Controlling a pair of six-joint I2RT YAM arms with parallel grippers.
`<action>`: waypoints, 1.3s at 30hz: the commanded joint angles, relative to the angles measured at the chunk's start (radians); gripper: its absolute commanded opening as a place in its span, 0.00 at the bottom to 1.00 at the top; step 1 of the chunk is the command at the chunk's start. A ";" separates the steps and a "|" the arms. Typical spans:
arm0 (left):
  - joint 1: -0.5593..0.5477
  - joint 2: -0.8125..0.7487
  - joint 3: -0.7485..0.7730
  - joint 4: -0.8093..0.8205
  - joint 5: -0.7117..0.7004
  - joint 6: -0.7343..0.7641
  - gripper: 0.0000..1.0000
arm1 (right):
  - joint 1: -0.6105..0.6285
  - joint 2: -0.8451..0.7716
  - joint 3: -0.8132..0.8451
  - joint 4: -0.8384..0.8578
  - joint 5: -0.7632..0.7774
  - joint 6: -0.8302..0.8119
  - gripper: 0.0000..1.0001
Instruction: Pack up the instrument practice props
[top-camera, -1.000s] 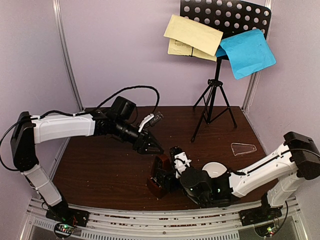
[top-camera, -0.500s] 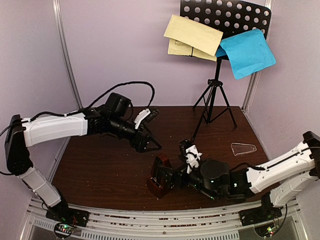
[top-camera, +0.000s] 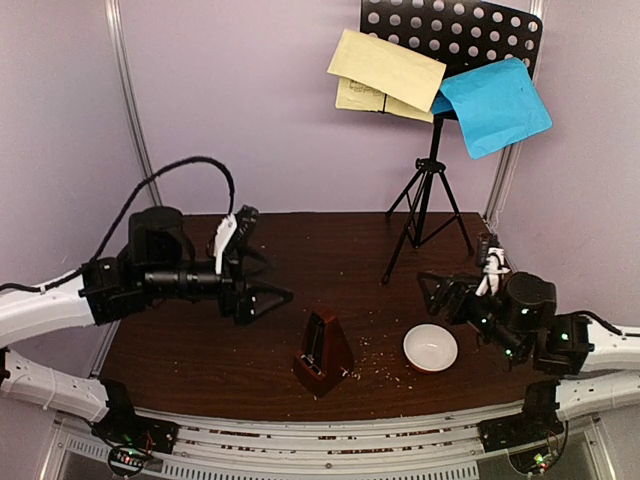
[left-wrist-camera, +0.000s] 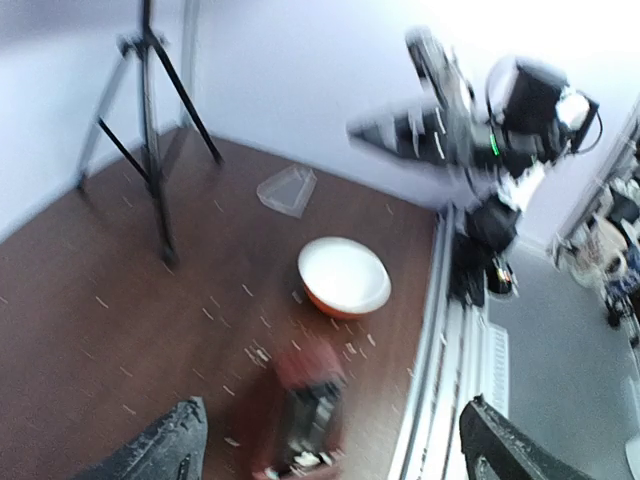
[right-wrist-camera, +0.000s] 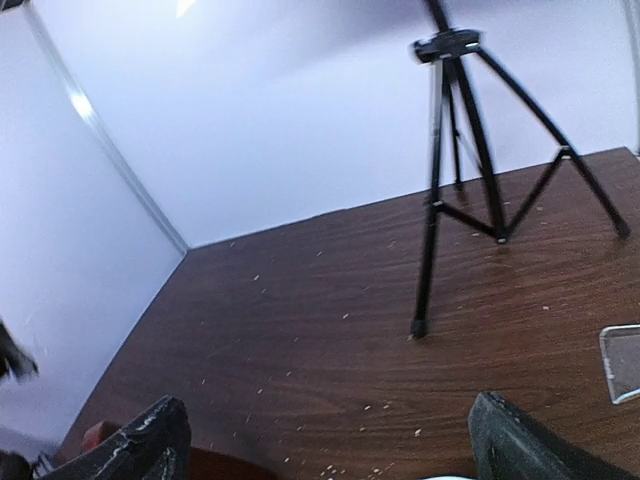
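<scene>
The black music stand (top-camera: 430, 205) stands at the back right, its perforated desk (top-camera: 470, 30) holding pale yellow sheets (top-camera: 385, 68) and a blue sheet (top-camera: 495, 105). The brown metronome (top-camera: 322, 352) stands upright near the front middle, touched by nothing; it is blurred in the left wrist view (left-wrist-camera: 305, 415). Its clear cover (left-wrist-camera: 287, 190) lies flat past the bowl and also shows in the right wrist view (right-wrist-camera: 622, 362). My left gripper (top-camera: 262, 265) is open and empty, left of the metronome. My right gripper (top-camera: 437, 293) is open and empty, above the table at the right.
A small round white bowl (top-camera: 430, 347) sits right of the metronome, below my right gripper. Brown crumbs (top-camera: 375, 368) are scattered between them. The stand's tripod legs (right-wrist-camera: 440, 200) spread over the back right of the table. Walls close in on three sides.
My right gripper has left the metronome and swung back to the right. My left arm has pulled back to the left. The metronome now stands alone.
</scene>
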 joint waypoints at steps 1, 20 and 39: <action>-0.087 0.038 -0.155 0.188 -0.067 -0.107 0.91 | -0.171 -0.167 -0.052 -0.203 -0.075 0.112 1.00; -0.124 0.247 -0.167 0.289 -0.042 -0.031 0.88 | -0.291 -0.154 -0.090 -0.287 -0.273 0.199 1.00; -0.125 0.305 -0.170 0.307 -0.128 -0.039 0.61 | -0.291 -0.160 -0.138 -0.212 -0.299 0.230 1.00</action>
